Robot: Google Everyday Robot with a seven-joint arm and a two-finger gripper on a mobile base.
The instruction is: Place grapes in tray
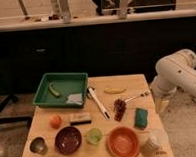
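While the two-finger gripper (162, 107) hangs just off the right edge of the light wooden table (129, 82), under the bulky white arm (179, 73), its fingers look spread with nothing between them. The step in hand, as I read it, is the reach for the fruit. Nearest to the gripper on the tabletop lie a thin metal utensil (135, 96) and a green rectangular sponge (141, 118). Just past those sits the small dark reddish-purple bunch of grapes (119, 108), right of centre, with a long white-handled tool (98, 103) just to its left. From where I stand, the clean way is to come in over the bunch from above and lower the open fingers either side of its middle. It should keep off the utensil, whose tip lies near the bunch's upper right, and close gently, since soft berries would likely squash or drop off the stem. The large shallow rectangular green plastic tray (42, 92) sits at the back left of the table, well apart from the grapes, so the carry should rise enough to clear the white tool and the tray's raised rim. Inside, a small yellow-green piece of produce (53, 89) and a pale scrap (75, 98) take up part of the floor. The bare patch toward the back right looks the safest place to let go, low rather than dropped.
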